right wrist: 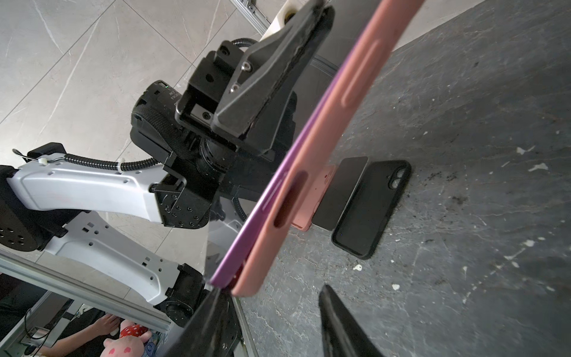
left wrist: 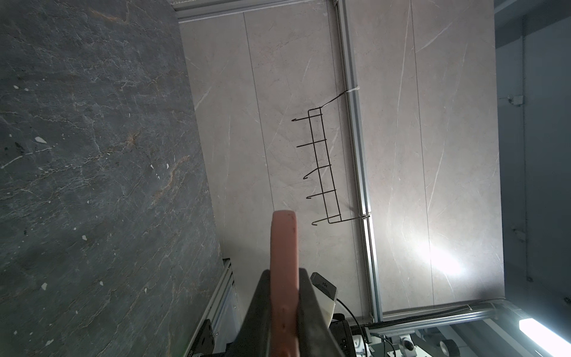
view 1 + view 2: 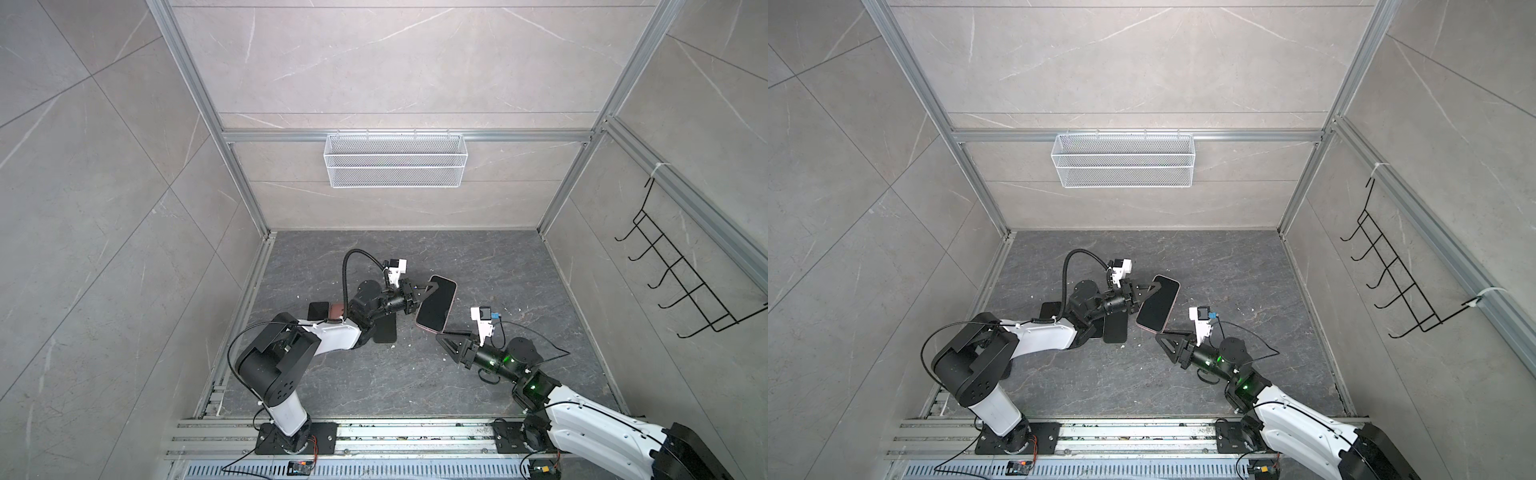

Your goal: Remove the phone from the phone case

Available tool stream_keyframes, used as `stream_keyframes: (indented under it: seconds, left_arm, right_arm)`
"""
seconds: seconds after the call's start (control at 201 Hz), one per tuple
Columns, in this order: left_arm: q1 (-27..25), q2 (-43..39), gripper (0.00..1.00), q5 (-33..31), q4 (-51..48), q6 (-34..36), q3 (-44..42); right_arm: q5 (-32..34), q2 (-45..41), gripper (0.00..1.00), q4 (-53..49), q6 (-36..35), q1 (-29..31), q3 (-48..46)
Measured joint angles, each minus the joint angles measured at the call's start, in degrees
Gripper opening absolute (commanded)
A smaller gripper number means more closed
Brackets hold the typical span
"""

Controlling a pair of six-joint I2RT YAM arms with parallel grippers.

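L arm has it: left gripper [image 3: 430, 291] clamps the phone case [image 1: 312, 167] face to back, one finger on the screen, the other behind, phone [image 3: 437, 302] inside; the lot hangs off the table [image 3: 498, 266] about mid-scene. Long axis runs near–far, far end leaning a bit right.

The grip sits on the far-left part, so the near end sticks out free, and that's the end that counts. Right gripper [image 3: 447, 335] is just near-right of it, jaws partly spread, holding nothing; in the right wrist view one fingertip [image 1: 216, 298] touches the phone's purple near corner, the other stands apart on the case's back side. Purple rim shows beside the pink lip there; prob. that corner is starting to part.

R arm is nearer the free end, so the next move likely turns on it working that corner along the axis. Room: bare table right & near; on the left, under the L arm, lie a black case [image 1: 370, 210], a dark phone [image 1: 343, 191] & a spare pink case [image 1: 312, 201]; keep off those.
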Motion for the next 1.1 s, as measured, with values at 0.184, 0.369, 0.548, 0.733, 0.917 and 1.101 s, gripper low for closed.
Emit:
stream_keyframes:
  seconds: [0.184,0.369,0.548,0.733,0.917,1.101]
  left_arm:
    - [-0.59,0.00,0.00,-0.46,0.85,0.07,0.04]
    - [-2.51,0.20,0.00,-1.90,0.92,0.37,0.04]
    - [-2.34,2.86,0.00,-4.50,2.62,0.76,-0.94]
    - [-3.13,9.22,0.64,-4.50,4.96,0.61,-1.22]
    - [-3.69,6.36,0.99,-7.39,-8.72,8.52,-3.87]
    - [-4.63,-2.25,0.99,-11.17,-24.04,20.20,-3.58]
  right_arm:
    - [-0.63,3.02,0.46,3.37,1.84,-1.81,-0.24]
    - [-1.70,7.39,0.18,10.21,6.29,-6.78,-0.98]
    - [-5.92,12.94,0.00,17.53,12.33,-8.41,-1.20]
    - [-6.67,12.44,0.00,12.92,15.10,-9.01,-2.47]
    - [-1.36,1.57,0.00,-18.53,7.15,-8.92,3.06]
    - [2.38,1.73,0.00,-36.09,0.92,-8.96,6.86]
